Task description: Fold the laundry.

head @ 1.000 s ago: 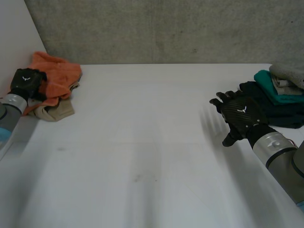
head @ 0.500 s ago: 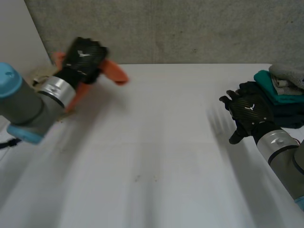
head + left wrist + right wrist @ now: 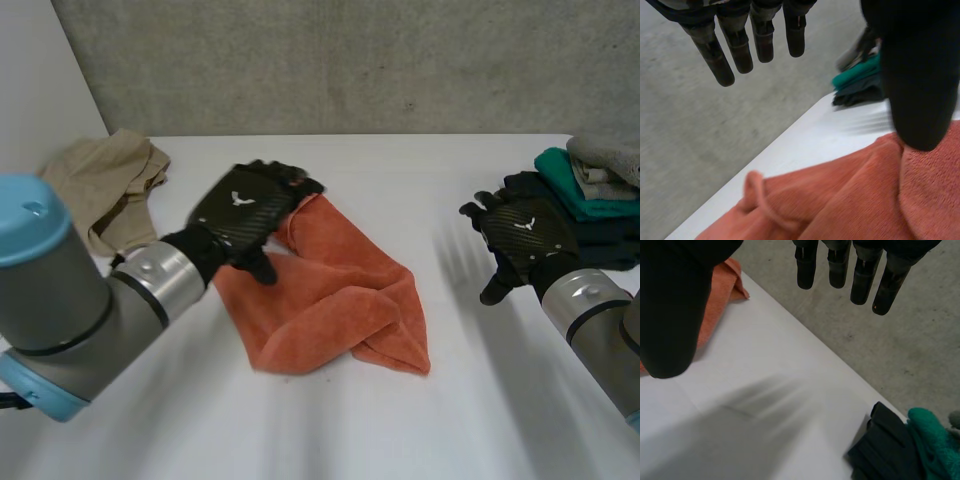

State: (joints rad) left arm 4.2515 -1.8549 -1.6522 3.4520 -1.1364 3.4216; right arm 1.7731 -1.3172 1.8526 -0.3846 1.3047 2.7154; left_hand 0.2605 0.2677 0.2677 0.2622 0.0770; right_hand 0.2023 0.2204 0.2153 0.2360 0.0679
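Note:
An orange towel (image 3: 340, 290) lies crumpled in the middle of the white table (image 3: 420, 170). My left hand (image 3: 245, 205) hovers over its back left part, fingers straight and spread from the thumb, holding nothing. In the left wrist view the orange towel (image 3: 850, 195) lies below the open left hand (image 3: 722, 55), with a small cloth loop near the table's edge. My right hand (image 3: 520, 235) hangs open at the right, beside the folded stack, well clear of the towel. The right wrist view shows the right hand (image 3: 670, 300) with straight fingers and a corner of the orange towel (image 3: 722, 285).
A beige cloth (image 3: 105, 185) lies crumpled at the back left corner. At the back right stands a stack of folded laundry: a grey piece (image 3: 605, 155), a teal one (image 3: 580, 190) and a dark one (image 3: 590, 240). A grey wall (image 3: 350, 60) runs behind the table.
My left hand pulled the orange towel from the back left pile to the table's middle and let go of it. The beige cloth stayed behind. The right hand barely moved.

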